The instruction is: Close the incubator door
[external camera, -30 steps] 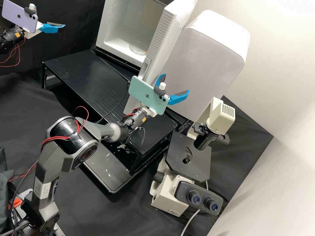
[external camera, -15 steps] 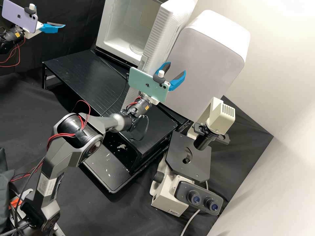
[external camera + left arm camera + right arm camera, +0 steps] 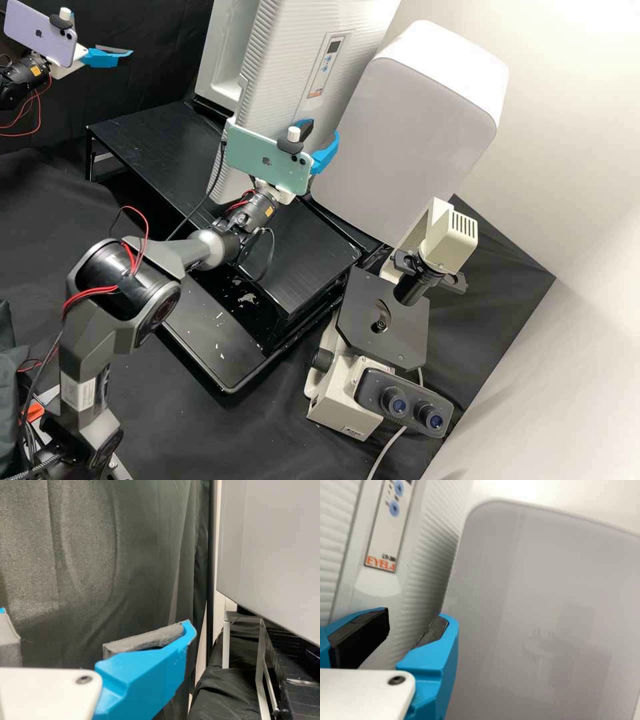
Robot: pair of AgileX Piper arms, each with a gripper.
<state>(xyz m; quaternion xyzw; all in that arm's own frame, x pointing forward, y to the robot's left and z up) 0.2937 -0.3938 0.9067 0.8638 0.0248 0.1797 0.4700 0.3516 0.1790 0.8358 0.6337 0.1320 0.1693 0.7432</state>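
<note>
Incubator door [image 3: 283,80] partway open in high view: control panel [image 3: 327,67] on its outer face, part of the white interior visible beside its edge. Door's on the incubator [image 3: 219,73], which sits on a black stand [image 3: 157,143]. R gripper [image 3: 323,130] in front of door's lower outer face, nr the big grey-fronted box [image 3: 413,133]; can't tell if it's touching the door. R wrist view: R gripper [image 3: 417,614] partly open, moderate gap btwn fingers, nothing held. L gripper [image 3: 128,52] well apart from door, high view upper L. L wrist view: L gripper [image 3: 100,630] wide open, nothing held, w/ dark curtain [image 3: 100,555] behind. Green phone [image 3: 267,160] mounted on R arm, purple phone [image 3: 40,32] on L arm. Microscope [image 3: 383,317] nr stand.
</note>
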